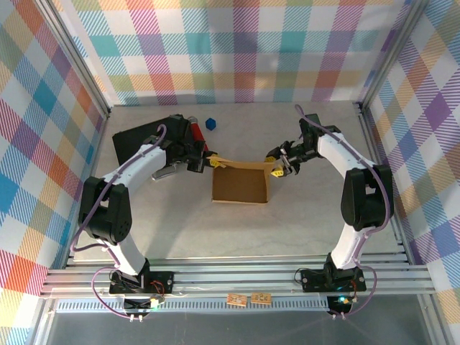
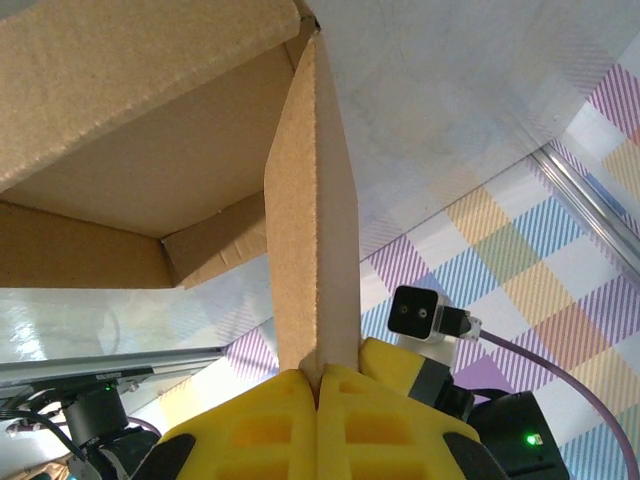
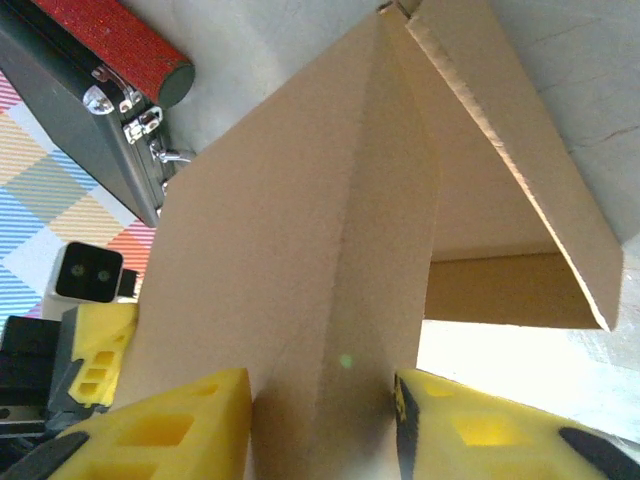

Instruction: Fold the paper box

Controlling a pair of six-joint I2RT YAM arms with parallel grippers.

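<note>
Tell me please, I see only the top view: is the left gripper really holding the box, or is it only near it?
Observer: It holds it. In the left wrist view the left gripper is shut on the edge of one upright flap of the box.
Operator: And the right one?
Observer: The right gripper has its pads on both sides of a folded panel; they are still part open, not closed on it.
Operator: Is something beyond that panel?
Observer: Yes, the black case; its metal latches show in the right wrist view.
</note>
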